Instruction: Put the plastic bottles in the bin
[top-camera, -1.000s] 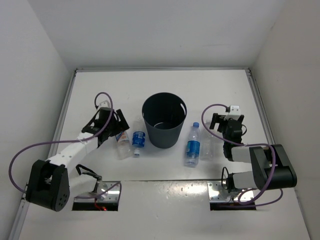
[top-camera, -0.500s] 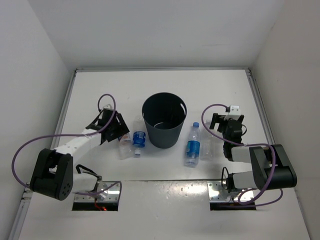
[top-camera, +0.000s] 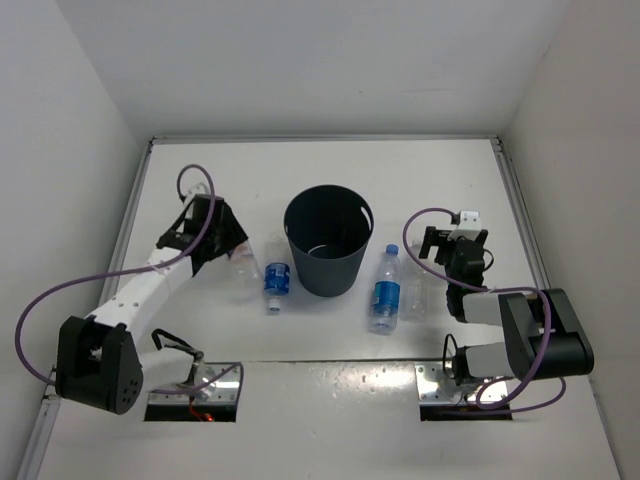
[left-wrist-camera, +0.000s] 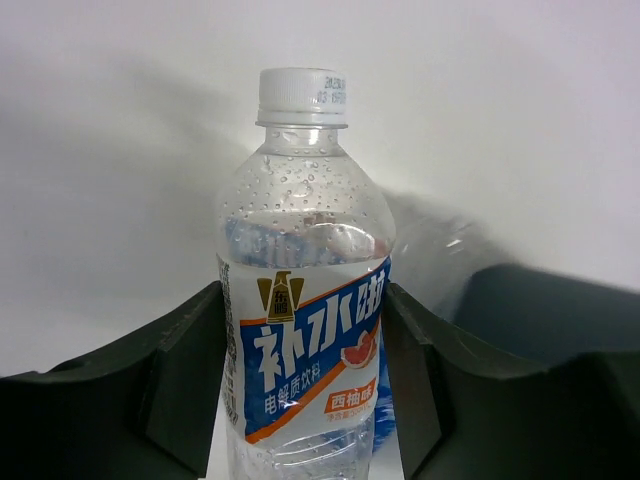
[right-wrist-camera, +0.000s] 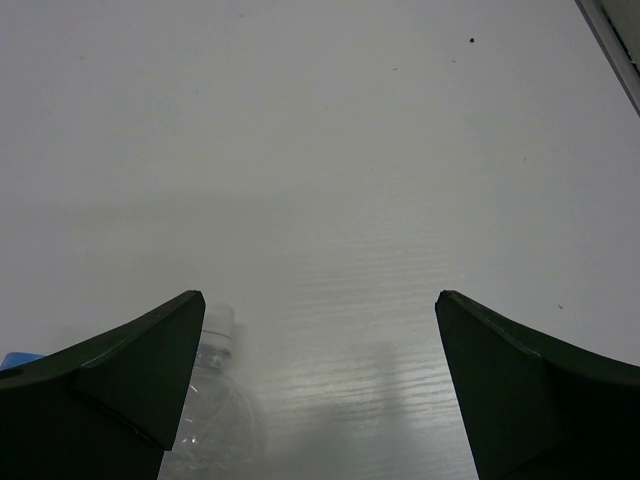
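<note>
From above, the left gripper (top-camera: 226, 248) was clamped on a clear, white-capped plastic bottle (top-camera: 243, 274) left of the round dark grey plastic bin (top-camera: 328, 268). A short blue-labelled bottle (top-camera: 276, 284) lay between them. A tall blue-capped bottle (top-camera: 384, 292) and a nearly plain one (top-camera: 415, 290) lay right of the bin.

In the left wrist view, both fingers (left-wrist-camera: 180, 380) pressed the bottle's labelled sides.

In the right wrist view, the right gripper (right-wrist-camera: 320, 330) stood wide apart, holding nothing.

The first pick seemed in hand. Next would come a lift above the rim, then release over the bin.
</note>
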